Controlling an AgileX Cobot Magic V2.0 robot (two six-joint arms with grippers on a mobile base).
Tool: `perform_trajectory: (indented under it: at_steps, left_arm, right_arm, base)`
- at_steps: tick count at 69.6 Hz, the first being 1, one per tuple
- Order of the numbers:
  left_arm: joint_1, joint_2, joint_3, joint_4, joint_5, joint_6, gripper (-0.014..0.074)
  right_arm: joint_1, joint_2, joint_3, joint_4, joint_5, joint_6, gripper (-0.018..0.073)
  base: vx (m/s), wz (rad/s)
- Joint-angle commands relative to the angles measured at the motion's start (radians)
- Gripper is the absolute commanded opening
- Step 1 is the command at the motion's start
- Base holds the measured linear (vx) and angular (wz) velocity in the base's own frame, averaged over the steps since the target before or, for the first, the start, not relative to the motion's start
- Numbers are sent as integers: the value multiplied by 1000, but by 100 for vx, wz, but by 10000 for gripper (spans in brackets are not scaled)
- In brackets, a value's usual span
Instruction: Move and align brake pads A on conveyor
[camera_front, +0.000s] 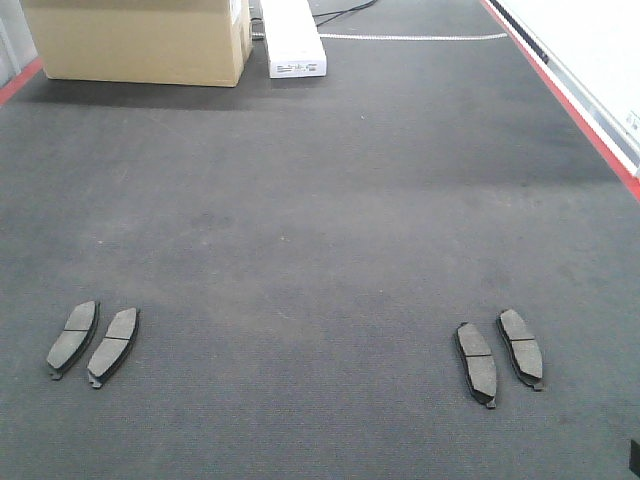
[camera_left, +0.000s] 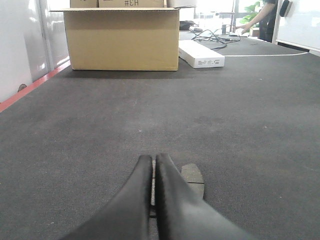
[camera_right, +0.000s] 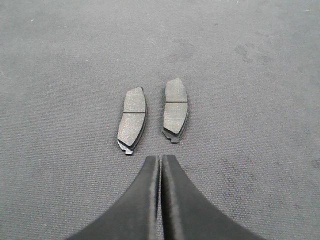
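Four small, flat, dark-grey brake pads, each grooved across its middle, lie on the wide, matte, dark-grey textured conveyor belt (camera_front: 320, 230) edged in red. Two pads (camera_front: 73, 338) (camera_front: 112, 345) sit side by side near the front left; the other two (camera_front: 476, 363) (camera_front: 521, 346) sit side by side near the front right, well apart from the first pair. At the far end stand a large tan cardboard box (camera_front: 140, 40) and a long white box (camera_front: 292, 40). The left hand (camera_left: 154, 162), black fingers pressed together and holding nothing, hangs short of the left pair. The right hand (camera_right: 160, 161), likewise closed and empty, hovers just short of its pair (camera_right: 132, 119) (camera_right: 175, 107).
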Motion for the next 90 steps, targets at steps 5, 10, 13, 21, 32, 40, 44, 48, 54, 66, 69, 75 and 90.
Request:
perform_trajectory:
  at_steps: [5, 10, 13, 21, 32, 40, 44, 48, 54, 66, 69, 75, 90]
  left_arm:
    - [0, -15, 18, -9, -76, -1, -6]
    - [0, -15, 18, -9, -76, -1, -6]
    - [0, -15, 18, -9, -76, -1, -6]
    - [0, -15, 18, -9, -76, -1, -6]
    - [0, -15, 18, -9, -76, -1, -6]
    - [0, -15, 18, -9, -76, -1, -6]
    - [0, -15, 18, -9, -76, -1, -6]
    - [0, -15, 18, -9, -76, -1, -6]
    - [0, -15, 18, -9, -76, -1, -6]
    - [0, -15, 18, -9, -76, -1, -6]
    - [0, -15, 18, -9, -76, -1, -6]
    - [0, -15, 18, -9, -76, -1, -6]
    - [0, -15, 18, -9, -76, -1, -6]
  right_arm:
    - [-8, 5, -28, -11, -59, -1, -11]
    - [-8, 5, -28, -11, -59, -1, -11]
    - [-8, 5, -28, -11, -59, -1, -11]
    - [-8, 5, -28, -11, -59, -1, -11]
    - [-8, 5, -28, -11, -59, -1, -11]
    - [-8, 5, -28, -11, -59, -1, -11]
    - [-8, -4, -28, -16, -61, -1, -11]
    - [-8, -12, -28, -24, -71, -1, -11]
    - [-29, -18, -28, -22, -82, -1, -11]
    - [-187, -18, -28, -22, -139, -1, -11]
    - [-231, -18, -28, -22, -158, -1, -11]
    - [-292, -20, -9, -23, -219, -1, -11]
    - [-321, -159, 216, -52, -527, -1, -11]
  base:
    - [0, 0]
    - [0, 0]
    - [0, 0]
    - [0, 0]
    - [0, 0]
    - [0, 0]
    - [0, 0]
    - [0, 0]
    - [0, 0]
    - [0, 0]
    - [0, 0]
    - [0, 0]
    - [0, 0]
